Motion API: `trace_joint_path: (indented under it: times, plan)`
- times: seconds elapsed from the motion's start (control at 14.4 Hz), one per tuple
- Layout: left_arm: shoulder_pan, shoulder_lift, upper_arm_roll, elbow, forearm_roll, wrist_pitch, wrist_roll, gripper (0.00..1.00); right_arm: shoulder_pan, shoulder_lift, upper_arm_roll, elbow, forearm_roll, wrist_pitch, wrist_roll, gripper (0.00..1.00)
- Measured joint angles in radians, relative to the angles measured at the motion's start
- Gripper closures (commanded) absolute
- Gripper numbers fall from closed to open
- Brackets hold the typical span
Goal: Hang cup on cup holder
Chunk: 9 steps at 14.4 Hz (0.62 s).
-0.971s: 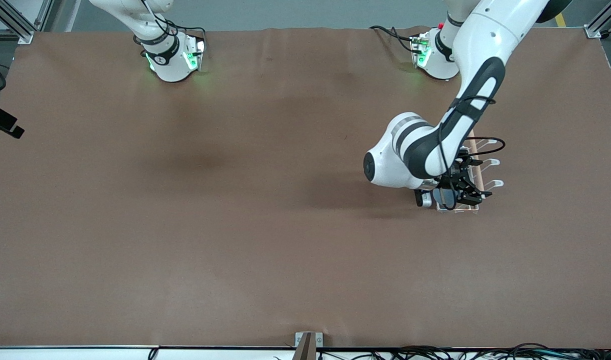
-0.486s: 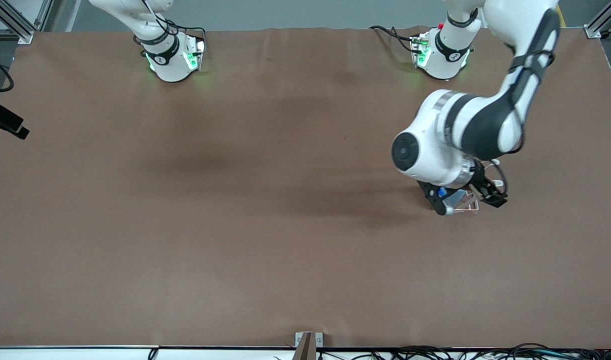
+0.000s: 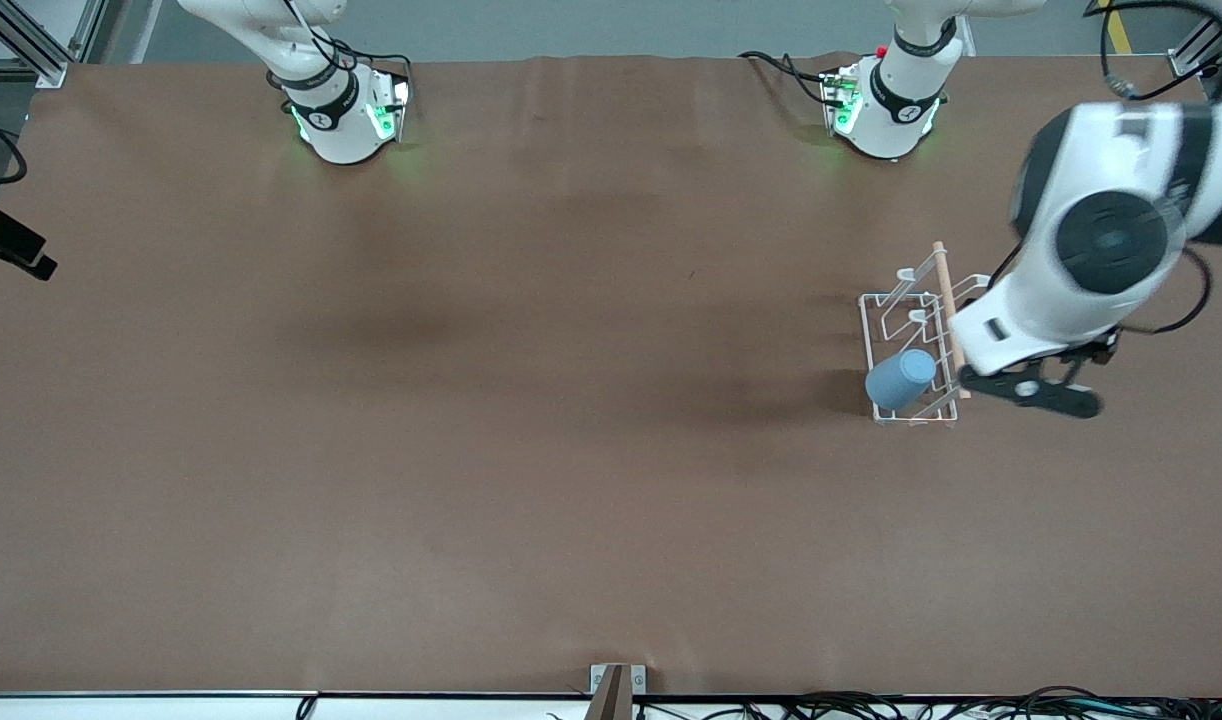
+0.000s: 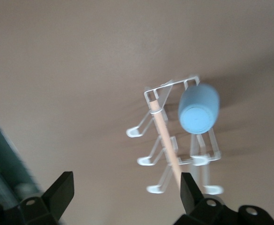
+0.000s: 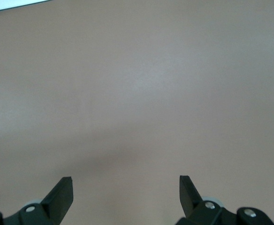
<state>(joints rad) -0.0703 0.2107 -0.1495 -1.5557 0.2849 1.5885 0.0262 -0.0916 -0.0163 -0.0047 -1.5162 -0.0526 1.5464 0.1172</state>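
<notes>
The light-blue cup (image 3: 901,378) hangs mouth-down and tilted on a prong of the white wire cup holder (image 3: 886,298), at the rack's end nearer the front camera. The wooden rod (image 3: 943,290) runs along the rack's top. My left gripper (image 3: 1031,390) is open and empty, raised over the table beside the rack, toward the left arm's end. In the left wrist view the left gripper (image 4: 125,192) is apart from the cup (image 4: 199,108) and the rack (image 4: 166,138). My right gripper (image 5: 125,187) is open and empty over bare table; the right arm waits.
The brown table cover (image 3: 531,400) spreads across the whole table. A metal bracket (image 3: 616,685) and cables sit at the table's edge nearest the front camera. A black object (image 3: 11,250) sticks in at the right arm's end.
My left gripper has let go of the cup, risen and swung away from the rack toward the left arm's end. The cup stays hanging on the prong.
</notes>
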Motion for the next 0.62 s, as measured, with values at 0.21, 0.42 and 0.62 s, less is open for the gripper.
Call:
trace_joint_path:
  times: [0.21, 0.42, 0.62]
  plan:
    - [0.022, -0.093, 0.041, -0.01, -0.145, 0.02, -0.042, 0.0, 0.0, 0.0, -0.003, 0.0, 0.0, 0.0, -0.012, 0.0]
    - [0.027, -0.195, 0.062, -0.064, -0.232, 0.044, -0.096, 0.0, 0.0, 0.0, -0.003, 0.0, 0.0, -0.001, -0.012, 0.0]
    - [0.027, -0.279, 0.061, -0.118, -0.282, 0.062, -0.151, 0.0, -0.001, 0.0, -0.003, 0.0, 0.0, -0.001, -0.013, 0.0]
